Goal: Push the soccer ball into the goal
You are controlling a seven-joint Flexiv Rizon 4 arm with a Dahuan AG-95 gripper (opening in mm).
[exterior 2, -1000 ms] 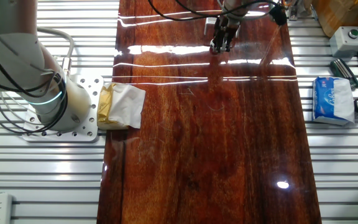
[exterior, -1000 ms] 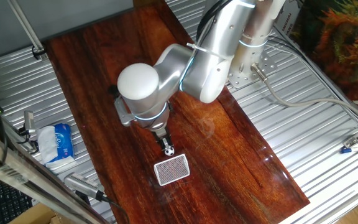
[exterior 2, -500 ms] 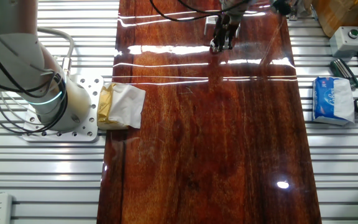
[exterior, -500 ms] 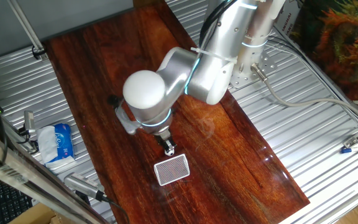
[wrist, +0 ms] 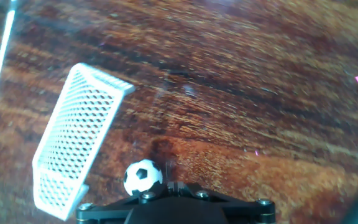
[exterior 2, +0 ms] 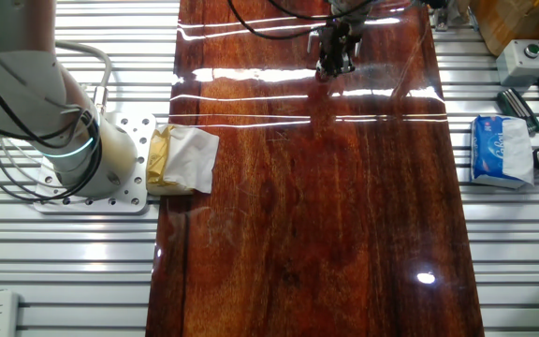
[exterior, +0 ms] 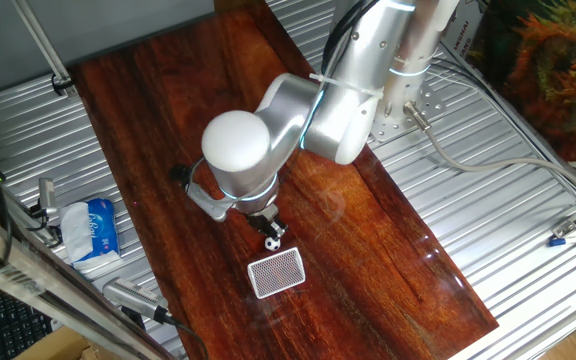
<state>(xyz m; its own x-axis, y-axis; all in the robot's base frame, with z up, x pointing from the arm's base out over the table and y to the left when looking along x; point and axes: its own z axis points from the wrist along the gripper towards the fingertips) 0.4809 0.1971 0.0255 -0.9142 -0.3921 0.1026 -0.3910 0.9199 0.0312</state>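
The soccer ball (wrist: pixel 143 177), tiny and white with black patches, rests on the wooden tabletop right beside the goal (wrist: pixel 73 149), a white-framed mesh box lying to its left. My gripper (wrist: pixel 174 185) is shut with nothing between its fingers, its tip just right of the ball and touching or nearly touching it. In one fixed view the ball (exterior: pixel 273 241) sits just above the goal (exterior: pixel 276 272), with the gripper (exterior: pixel 268 228) directly behind it. In the other fixed view the gripper (exterior 2: pixel 333 65) is at the far end of the table, and the ball and goal are hidden.
A blue-and-white tissue packet (exterior: pixel 96 228) lies on the metal rack left of the wooden board (exterior: pixel 168 130). A yellow-and-white packet (exterior 2: pixel 181 159) sits by the arm's base plate (exterior 2: pixel 124 164). Cables and small devices lie along the table's right side (exterior 2: pixel 522 75).
The arm's wrist has turned in place. The gripper tip has stayed close to the ball, which has hardly shifted.
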